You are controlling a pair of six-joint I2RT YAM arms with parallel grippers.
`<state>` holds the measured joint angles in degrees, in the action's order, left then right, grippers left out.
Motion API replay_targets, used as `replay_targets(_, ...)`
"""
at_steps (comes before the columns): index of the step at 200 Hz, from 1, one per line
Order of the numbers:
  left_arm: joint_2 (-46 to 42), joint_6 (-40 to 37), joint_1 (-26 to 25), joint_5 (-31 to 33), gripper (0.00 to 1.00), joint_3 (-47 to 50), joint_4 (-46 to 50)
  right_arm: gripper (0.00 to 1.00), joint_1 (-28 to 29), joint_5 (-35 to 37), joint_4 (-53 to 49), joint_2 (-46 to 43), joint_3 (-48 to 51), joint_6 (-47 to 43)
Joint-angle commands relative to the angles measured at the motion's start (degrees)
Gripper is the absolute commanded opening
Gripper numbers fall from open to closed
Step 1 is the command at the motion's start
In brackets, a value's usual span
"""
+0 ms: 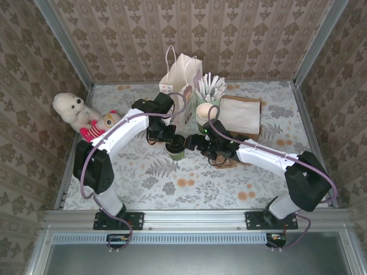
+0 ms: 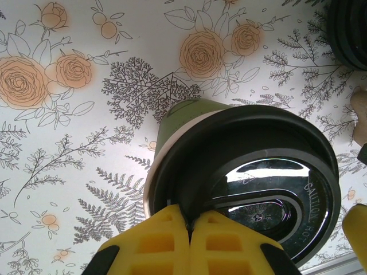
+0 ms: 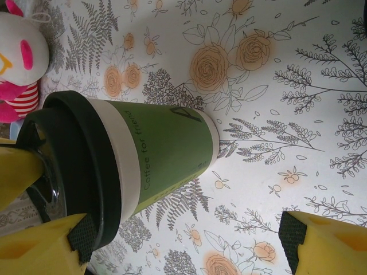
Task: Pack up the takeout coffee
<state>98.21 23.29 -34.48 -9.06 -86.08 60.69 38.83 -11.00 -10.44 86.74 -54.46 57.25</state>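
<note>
The takeout coffee (image 1: 175, 149), an olive-green paper cup with a black lid, stands upright on the floral tablecloth at mid-table. In the left wrist view its lid (image 2: 252, 183) lies just beyond my left gripper (image 2: 189, 220), whose yellow fingers are shut together with their tips against the lid's near rim. From above, that gripper (image 1: 167, 137) sits over the cup's back left. My right gripper (image 3: 188, 235) is open. The cup (image 3: 166, 149) lies toward its left finger (image 3: 46, 246), whose pad touches the lid's rim. Its right finger (image 3: 321, 240) stands well off the cup.
A white paper bag (image 1: 182, 77) stands at the back, with a stack of cream cups (image 1: 205, 112), stirrers (image 1: 211, 86) and a brown paper bag (image 1: 241, 117) to its right. Plush toys (image 1: 74, 112) lie at the left. Dark lids (image 2: 350, 28) sit near the cup.
</note>
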Motion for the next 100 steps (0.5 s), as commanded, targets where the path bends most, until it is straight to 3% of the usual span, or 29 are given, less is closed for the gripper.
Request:
replay_targets(1,-0.92,-1.22,-0.5,1.52,0.0,-3.44,3.3,0.86,-0.21,-0.94,-0.11,1.06,-1.71,0.78)
replay_targets(100,0.25,-1.56,-0.68,1.85,0.0,0.21,0.57,0.86,-0.17,-0.78,-1.02,1.43,-2.64,0.38)
